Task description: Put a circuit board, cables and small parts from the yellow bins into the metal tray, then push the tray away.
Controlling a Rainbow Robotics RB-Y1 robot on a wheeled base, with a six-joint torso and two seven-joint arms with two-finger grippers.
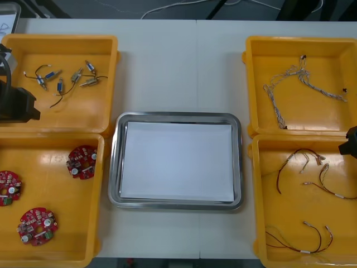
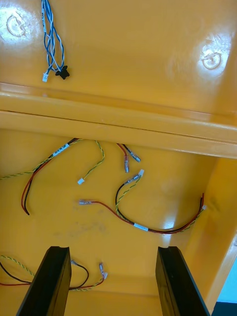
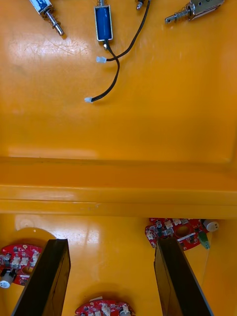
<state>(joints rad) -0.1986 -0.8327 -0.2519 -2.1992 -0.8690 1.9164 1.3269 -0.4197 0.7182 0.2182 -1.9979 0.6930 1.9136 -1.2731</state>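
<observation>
Left tool [image 3: 111, 242] hangs wide open and empty over my left yellow bins [image 1: 61, 38], with round red circuit boards [image 3: 177, 232] near its fingers. Nothing is picked yet, so I judge the next move is a descent onto one board. The metal tray [image 1: 117, 162] sits mid-bench, holding nothing, and my right tool [image 2: 113, 249] is equally spread and empty over the red and yellow cables [image 2: 140, 227].

Your front camera looks steeply down on the whole table [image 1: 178, 67]. Your left wrist camera sits close over the left yellow bins [image 3: 118, 187], facing the small metal parts [image 3: 103, 22]. Your right wrist camera hangs close over the right yellow bins [image 2: 118, 123]. The front camera takes in both pairs too.
</observation>
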